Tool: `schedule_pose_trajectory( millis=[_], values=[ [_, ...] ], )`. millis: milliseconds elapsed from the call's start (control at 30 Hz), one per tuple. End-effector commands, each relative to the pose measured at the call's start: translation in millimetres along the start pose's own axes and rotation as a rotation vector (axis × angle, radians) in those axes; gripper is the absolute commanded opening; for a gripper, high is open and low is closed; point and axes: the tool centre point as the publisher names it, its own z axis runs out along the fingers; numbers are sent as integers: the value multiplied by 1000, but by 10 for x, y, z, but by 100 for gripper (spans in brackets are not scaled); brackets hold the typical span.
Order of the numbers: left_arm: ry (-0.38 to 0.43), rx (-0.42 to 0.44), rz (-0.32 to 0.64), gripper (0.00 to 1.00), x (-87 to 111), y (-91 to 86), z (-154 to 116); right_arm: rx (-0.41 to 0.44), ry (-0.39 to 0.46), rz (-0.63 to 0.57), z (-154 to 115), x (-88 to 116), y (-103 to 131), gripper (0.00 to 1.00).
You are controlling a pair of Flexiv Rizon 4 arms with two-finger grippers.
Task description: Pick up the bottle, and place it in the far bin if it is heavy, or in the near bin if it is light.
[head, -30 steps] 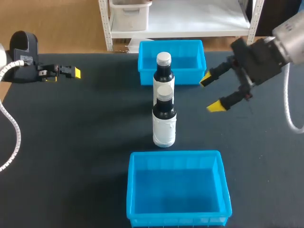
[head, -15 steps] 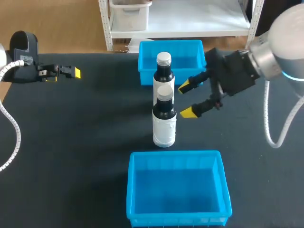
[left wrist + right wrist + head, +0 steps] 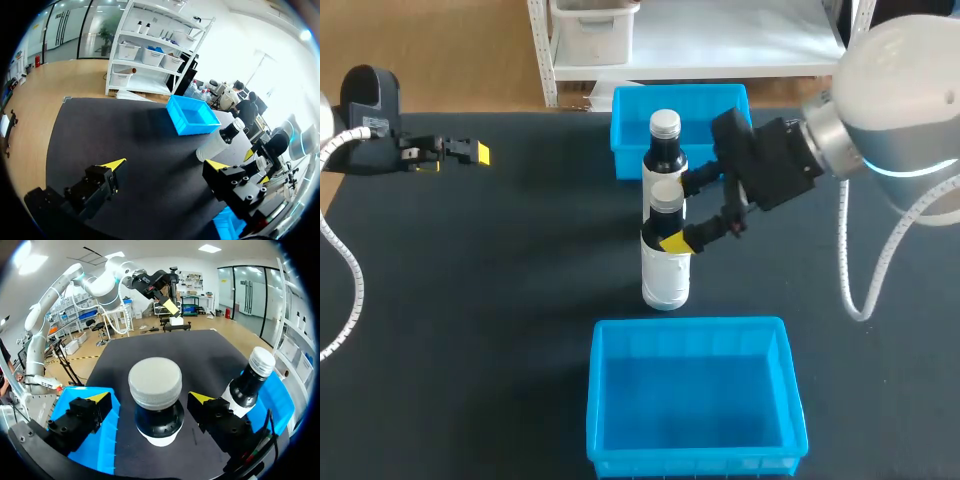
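Observation:
Two dark bottles with white labels and silver caps stand in a row mid-table. The near bottle [image 3: 666,255] stands between the fingers of my right gripper [image 3: 672,213], at neck height. In the right wrist view that bottle [image 3: 155,390] fills the gap of the right gripper [image 3: 150,397], with a little space at each yellow tip, so it is open. The far bottle [image 3: 664,150] [image 3: 249,380] stands just behind it. The far bin [image 3: 620,135] and near bin [image 3: 695,335] are blue. My left gripper [image 3: 470,152] [image 3: 166,165] stays open at the table's left, holding nothing.
The far bottle almost touches the near one, which hides one right fingertip in the head view. The far bin sits directly behind the bottles, the near bin [image 3: 102,440] directly in front. Bare black tabletop [image 3: 500,280] spreads to the left and right.
My right gripper has swung left from beside the far bin and come around the near bottle's neck, staying open. The left arm and both bottles have not moved.

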Motion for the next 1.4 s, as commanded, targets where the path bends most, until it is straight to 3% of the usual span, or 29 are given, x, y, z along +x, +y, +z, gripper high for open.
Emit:
schedule_pose_trajectory(
  millis=[33, 167, 267, 500, 567, 600, 1000, 1033, 1400],
  values=[
    [0, 0, 0, 100, 0, 0, 0, 2, -11, 2, 51, -16, 0, 100],
    [0, 0, 0, 100, 0, 0, 0, 2, -16, 5, 59, -25, 10, 85],
    [0, 0, 0, 100, 0, 0, 0, 2, -17, 10, 61, -21, 16, 91],
    [0, 0, 0, 100, 0, 0, 0, 1, -19, 21, 67, 5, 3, 84],
    [0, 0, 0, 100, 0, 0, 0, 0, -22, 24, 76, 4, -5, 62],
    [0, 0, 0, 100, 0, 0, 0, -1, -23, 24, 79, 2, -8, 58],
    [0, 0, 0, 100, 0, 0, 0, -1, -29, 26, 94, -7, -22, 58],
    [0, 0, 0, 100, 0, 0, 0, 0, -30, 25, 94, -7, -22, 50],
    [0, 0, 0, 100, 0, 0, 0, 8, -37, 19, 43, -45, -34, 43]
  ],
)
